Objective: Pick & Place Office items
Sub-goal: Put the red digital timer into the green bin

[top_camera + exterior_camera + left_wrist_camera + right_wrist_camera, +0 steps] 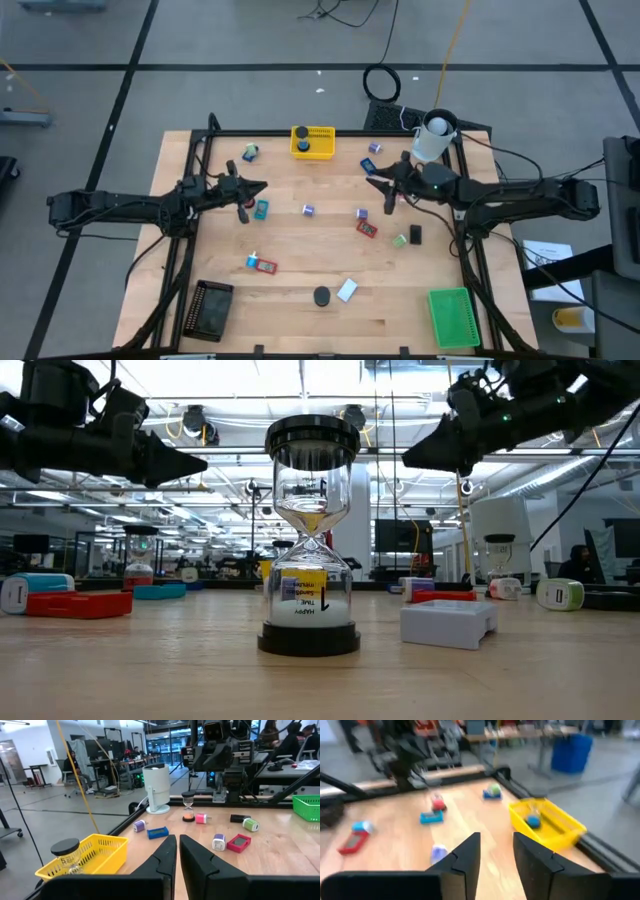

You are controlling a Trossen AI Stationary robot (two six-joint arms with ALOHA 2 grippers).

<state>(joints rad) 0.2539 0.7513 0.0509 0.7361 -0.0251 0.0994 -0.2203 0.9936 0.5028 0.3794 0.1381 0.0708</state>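
Observation:
Small office items lie scattered on the wooden table [300, 245]: a red block [367, 229], a teal block [262, 209], purple-and-white pieces [308, 210] and a white block [448, 622]. A black-capped hourglass [312, 540] stands near the front edge. Another stands inside the yellow tray [312, 141]. My left gripper [262, 186] hovers shut over the table's left half and holds nothing [177, 851]. My right gripper [378, 186] hovers over the right half, pointing at the left one. It is open, with nothing between its fingers [496, 850].
A white cup [435, 138] stands at the far right corner. A black tray [210, 308] sits at the near left and a green tray [452, 316] at the near right. Both grippers hang well above the items [190, 460] [415, 457]. Black frame rails run along the table's sides.

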